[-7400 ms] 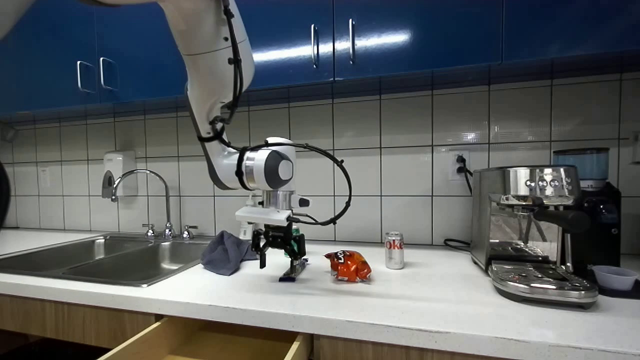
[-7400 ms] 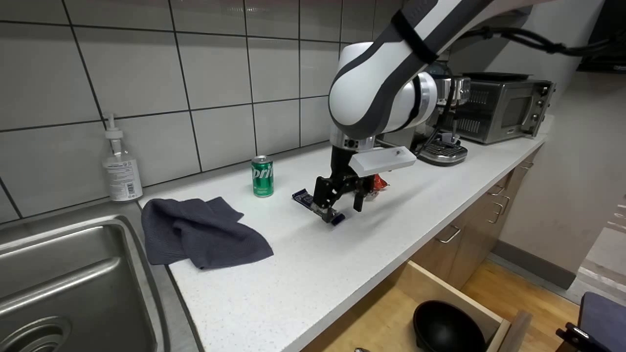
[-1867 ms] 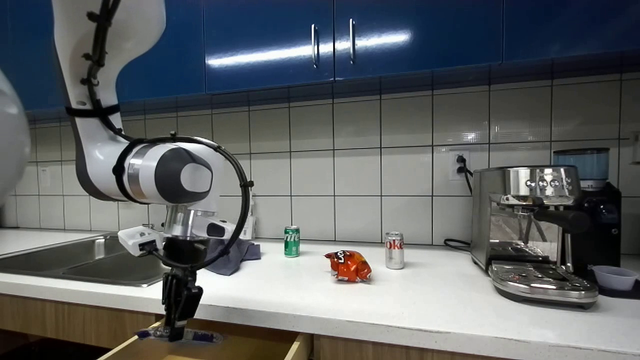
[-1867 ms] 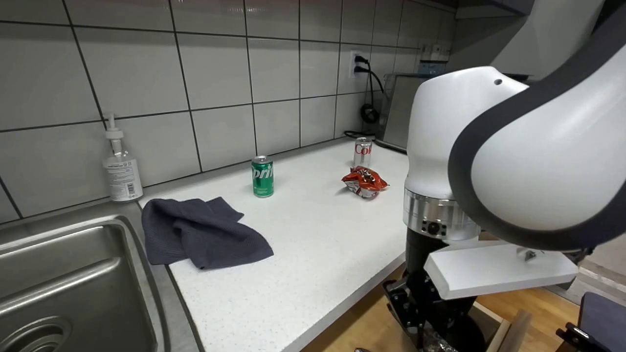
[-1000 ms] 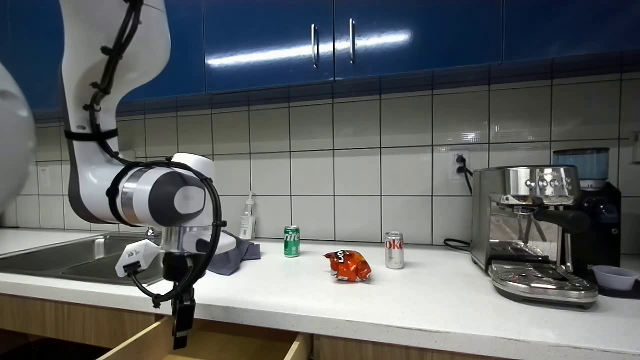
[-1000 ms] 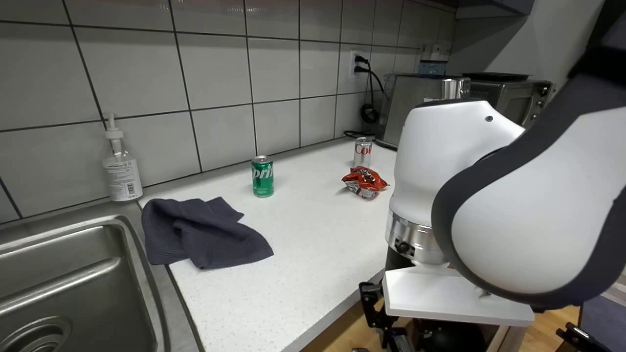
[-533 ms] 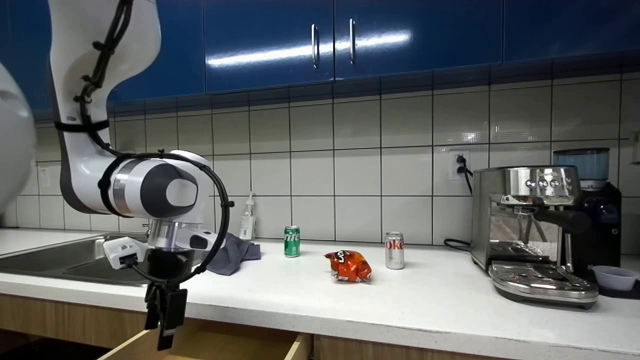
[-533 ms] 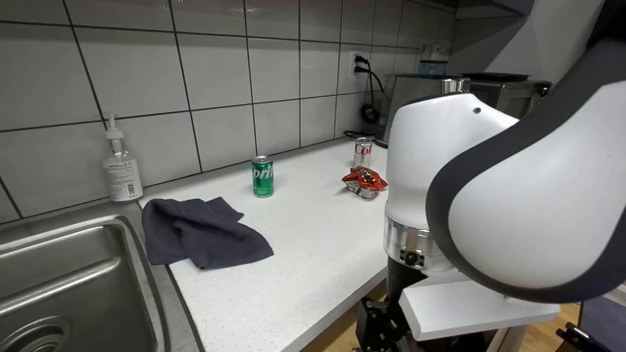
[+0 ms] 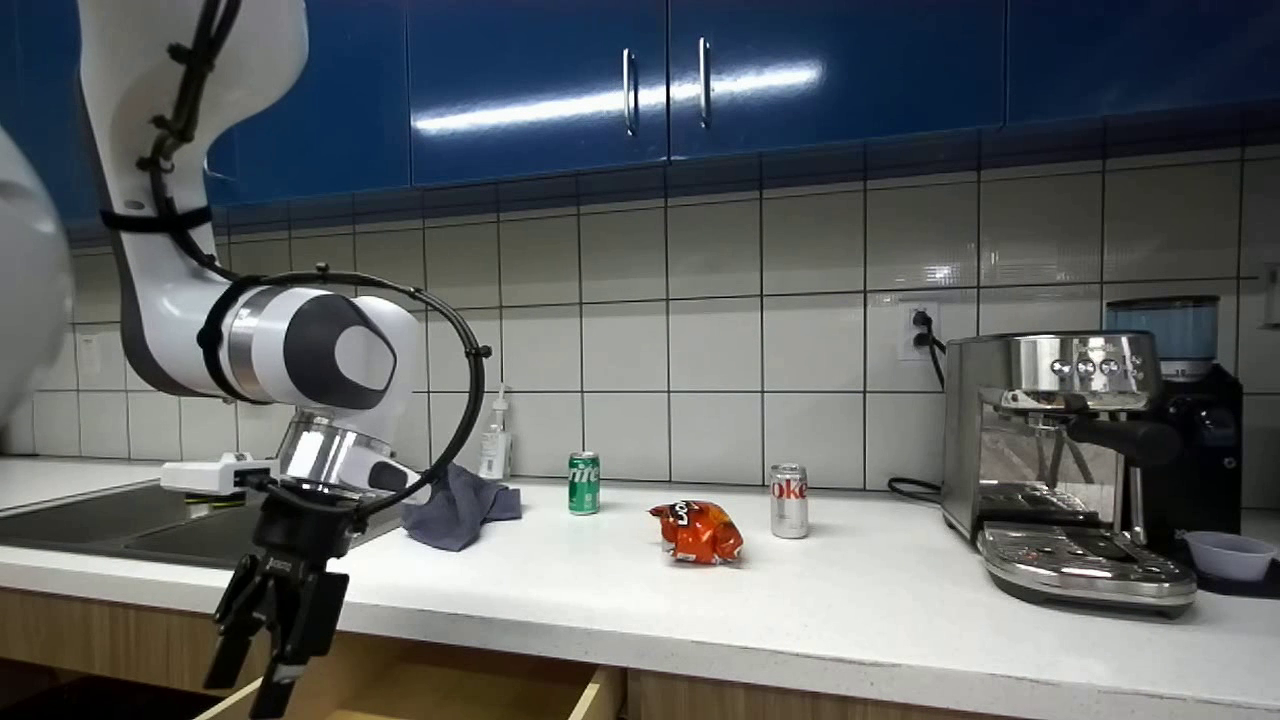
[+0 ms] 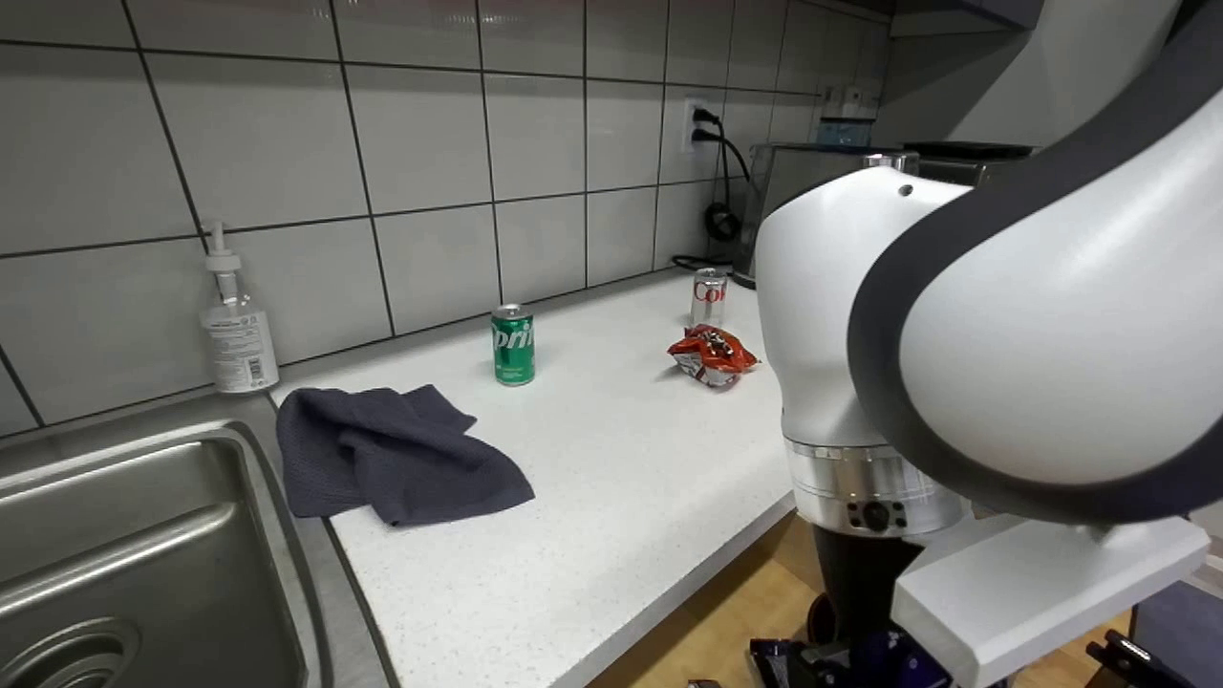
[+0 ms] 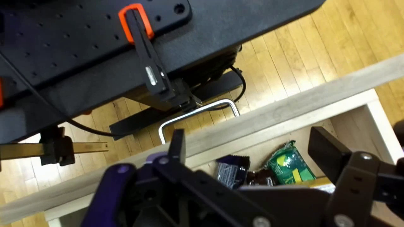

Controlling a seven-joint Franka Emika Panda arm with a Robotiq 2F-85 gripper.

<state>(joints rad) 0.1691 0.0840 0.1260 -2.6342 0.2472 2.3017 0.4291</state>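
Observation:
My gripper (image 9: 248, 688) stands open above the pulled-out wooden drawer (image 9: 440, 690), tilted, with nothing between its fingers. In the wrist view the fingers (image 11: 328, 153) are spread wide. Below them, inside the drawer (image 11: 315, 116), lie a dark purple wrapped bar (image 11: 232, 170), a brown wrapper (image 11: 262, 178) and a green packet (image 11: 288, 165) with yellow marks. A yellow edge of something shows beside the packet. The gripper's own body hides the rest of the drawer in that view. In an exterior view the arm (image 10: 1051, 382) covers most of the gripper.
On the white counter (image 9: 850, 610) are an orange chip bag (image 9: 700, 533), a Coke can (image 9: 789, 500), a Sprite can (image 9: 584, 483) and a grey towel (image 10: 392, 459). A sink (image 10: 248, 535) adjoins it. A black table (image 11: 221, 31) with an orange-edged clamp stands facing the drawer front.
The wrapped bar was on the counter, then hung in the gripper over the drawer. The jaws have since opened and let it go. Over the last second the gripper has tilted and shifted.

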